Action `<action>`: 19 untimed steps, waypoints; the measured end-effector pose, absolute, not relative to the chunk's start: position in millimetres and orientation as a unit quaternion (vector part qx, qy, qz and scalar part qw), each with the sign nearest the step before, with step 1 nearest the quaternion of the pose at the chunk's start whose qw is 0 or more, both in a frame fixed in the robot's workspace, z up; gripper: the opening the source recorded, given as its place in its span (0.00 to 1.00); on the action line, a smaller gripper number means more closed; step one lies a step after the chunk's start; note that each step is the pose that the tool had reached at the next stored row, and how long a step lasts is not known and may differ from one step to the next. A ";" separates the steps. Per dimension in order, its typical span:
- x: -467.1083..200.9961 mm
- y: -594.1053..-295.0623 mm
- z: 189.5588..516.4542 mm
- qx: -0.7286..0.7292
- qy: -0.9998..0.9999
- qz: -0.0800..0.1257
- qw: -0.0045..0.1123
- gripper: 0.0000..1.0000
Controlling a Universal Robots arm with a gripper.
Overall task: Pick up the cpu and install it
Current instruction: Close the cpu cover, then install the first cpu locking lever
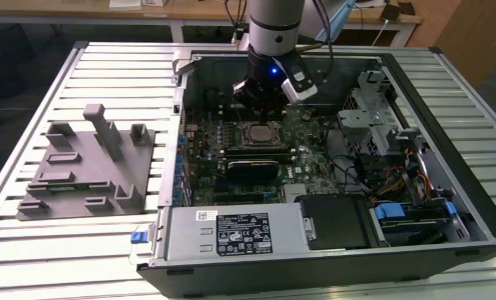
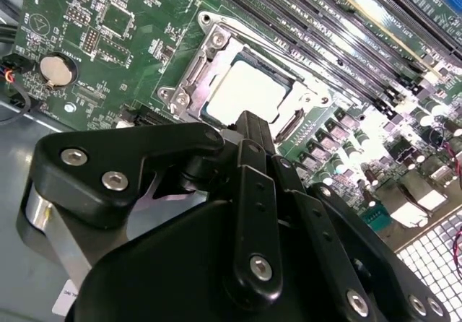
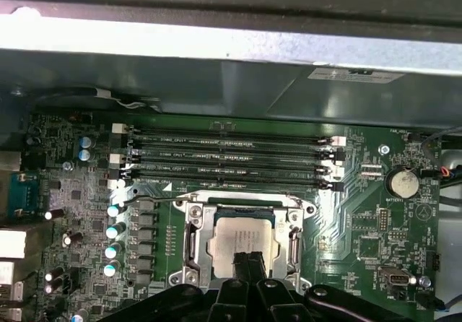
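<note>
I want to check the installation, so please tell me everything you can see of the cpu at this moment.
The cpu is a small flat square chip with a pale silver-beige metal top, smooth and slightly shiny, and a thin darker rim. It lies flat, top up, inside the metal-framed socket on the green motherboard, beside the memory slots. The gripper, its fingers shut together, hangs over one edge of it; I cannot tell whether it touches the chip.
</note>
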State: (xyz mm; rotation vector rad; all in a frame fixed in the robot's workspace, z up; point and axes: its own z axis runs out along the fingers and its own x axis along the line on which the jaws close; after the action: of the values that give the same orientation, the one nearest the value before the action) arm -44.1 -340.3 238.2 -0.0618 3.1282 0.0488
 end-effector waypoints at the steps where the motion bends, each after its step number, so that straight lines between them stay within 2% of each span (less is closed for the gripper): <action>1: -44.1 -340.3 238.3 -0.020 1.000 0.016 0.006 0.11; 19: -48.6 -340.4 240.0 -0.020 1.000 0.015 0.007 0.11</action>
State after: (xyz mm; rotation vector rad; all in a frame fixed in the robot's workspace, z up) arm -48.6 -340.4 240.0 -0.0617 3.1267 0.0482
